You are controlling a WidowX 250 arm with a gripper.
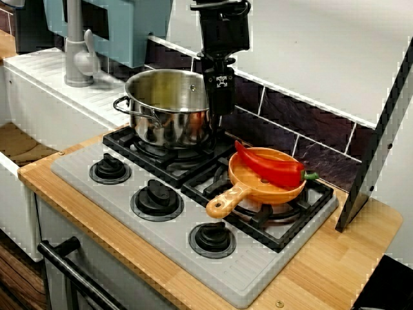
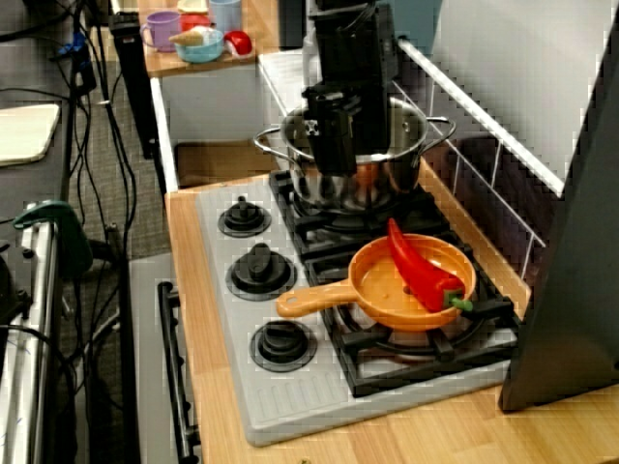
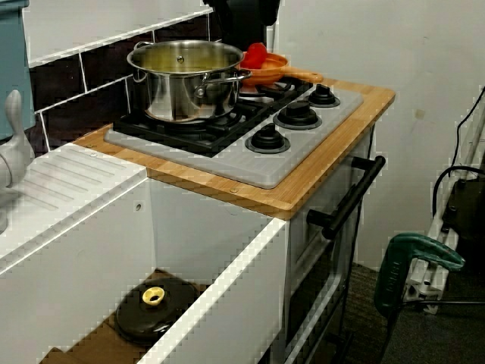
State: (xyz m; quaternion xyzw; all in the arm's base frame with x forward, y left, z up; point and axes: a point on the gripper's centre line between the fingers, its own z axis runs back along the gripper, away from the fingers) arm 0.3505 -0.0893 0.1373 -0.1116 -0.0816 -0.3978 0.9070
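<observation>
My black gripper hangs tip-down at the right rear rim of a steel pot on the back-left burner. In the view from the stove's end the gripper overlaps the pot. Its fingers show no gap and nothing is between them. To its right an orange pan sits on the right burner with a long red pepper lying across it, handle pointing to the knobs. The pepper is apart from the gripper. In the view from the sink side, the pot hides most of the pan.
Three black knobs line the grey stove's front. A grey faucet and white sink stand left of it, with a dark lid in the basin. A black slanted panel stands at the right end, a tiled wall behind.
</observation>
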